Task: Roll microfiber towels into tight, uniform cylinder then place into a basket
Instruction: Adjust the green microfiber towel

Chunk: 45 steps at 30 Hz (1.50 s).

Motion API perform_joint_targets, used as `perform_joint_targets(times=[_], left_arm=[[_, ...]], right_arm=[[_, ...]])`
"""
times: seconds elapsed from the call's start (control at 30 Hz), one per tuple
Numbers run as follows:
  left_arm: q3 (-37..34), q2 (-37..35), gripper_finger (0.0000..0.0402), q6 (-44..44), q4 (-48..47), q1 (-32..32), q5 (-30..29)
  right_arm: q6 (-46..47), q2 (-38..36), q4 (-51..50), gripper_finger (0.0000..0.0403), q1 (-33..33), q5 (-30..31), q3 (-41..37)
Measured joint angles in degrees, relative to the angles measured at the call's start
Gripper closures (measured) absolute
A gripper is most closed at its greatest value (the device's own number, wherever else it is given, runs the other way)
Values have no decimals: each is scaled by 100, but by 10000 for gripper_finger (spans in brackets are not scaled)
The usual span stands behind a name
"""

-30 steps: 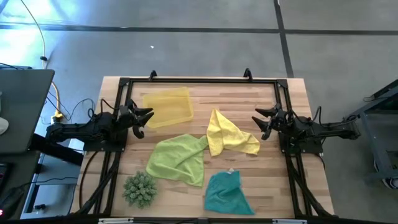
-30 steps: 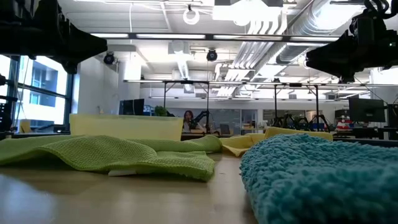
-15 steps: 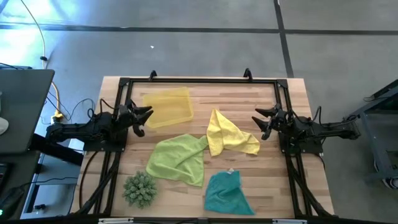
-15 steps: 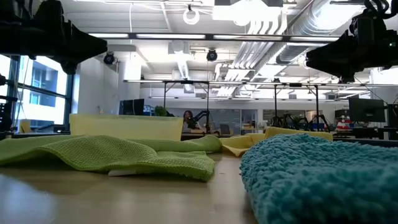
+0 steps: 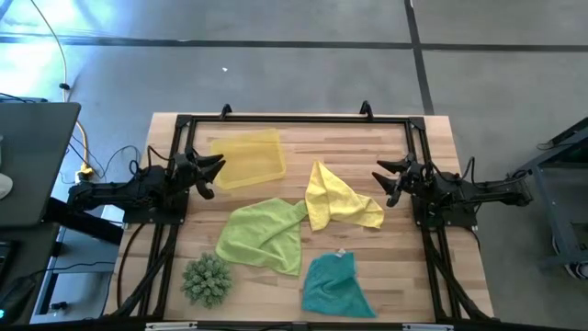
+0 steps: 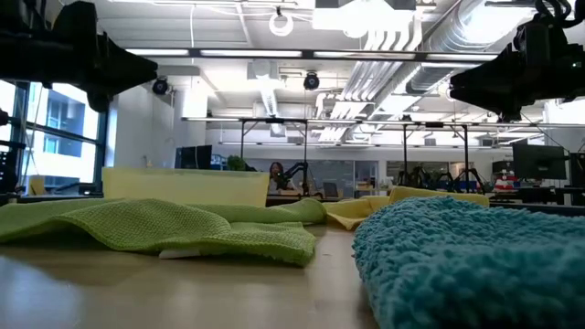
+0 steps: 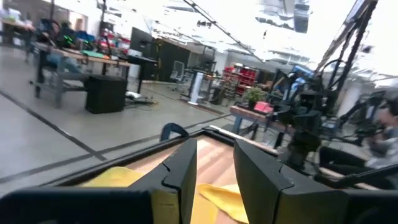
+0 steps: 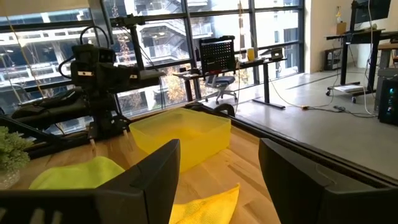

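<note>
Three towels lie loose and crumpled on the wooden table: a bright yellow one (image 5: pixel 335 198) at the middle, a lime green one (image 5: pixel 265 234) nearer and to its left, and a teal one (image 5: pixel 335 285) at the near edge. The translucent yellow basket (image 5: pixel 246 158) stands at the far left. My left gripper (image 5: pixel 209 175) hovers open beside the basket's left wall. My right gripper (image 5: pixel 388 179) hovers open to the right of the yellow towel. Both are raised above the table and hold nothing.
A spiky green plant-like ball (image 5: pixel 207 279) sits at the near left, just nearer than the lime towel. A black frame (image 5: pixel 294 119) runs around the table's far edge and both sides. Bare wood shows between the basket and the right arm.
My left gripper has shifted a little toward the table's far edge, still open. The towels and the basket lie where they were.
</note>
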Motion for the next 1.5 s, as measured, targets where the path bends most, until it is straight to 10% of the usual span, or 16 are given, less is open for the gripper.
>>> perform_joint_targets(times=[0.67,1.5], left_arm=[[2,497,304,647,1782,-2,611],[2235,3930,304,826,1972,-2,1904]], right_arm=[[-1434,-2,717,192,-33,1093,1],[-2160,811,3168,192,-621,-590,217]])
